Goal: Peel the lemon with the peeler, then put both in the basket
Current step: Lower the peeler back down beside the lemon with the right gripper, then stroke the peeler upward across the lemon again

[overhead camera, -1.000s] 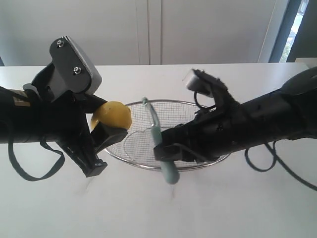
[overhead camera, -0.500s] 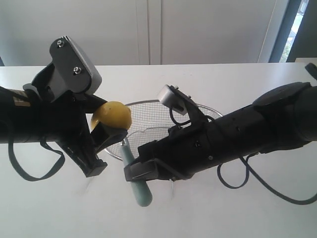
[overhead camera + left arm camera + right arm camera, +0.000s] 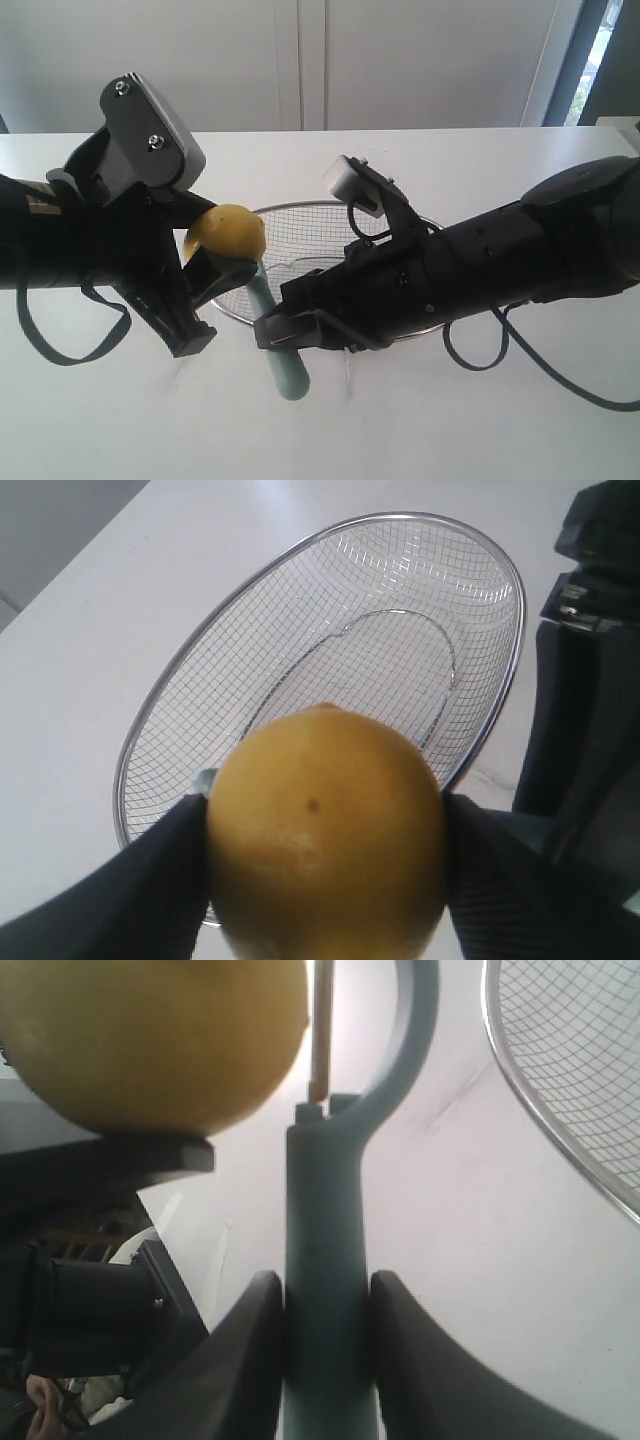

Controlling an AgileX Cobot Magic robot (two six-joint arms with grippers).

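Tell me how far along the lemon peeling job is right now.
Done: both pickups. The left claw grips the lemon and the right claw grips the peeler. In hand: the blade sits right beside the lemon, but no peeled skin shows. Left: the peeling itself, then putting both into the basket; neither is in it yet.

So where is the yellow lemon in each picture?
Exterior view: the lemon is left of the middle, at the left edge of the basket.
Left wrist view: the lemon looks big and close, in front of the basket.
Right wrist view: the lemon is beside the peeler, with the basket on the peeler's other side.
Shared landmark: the basket.
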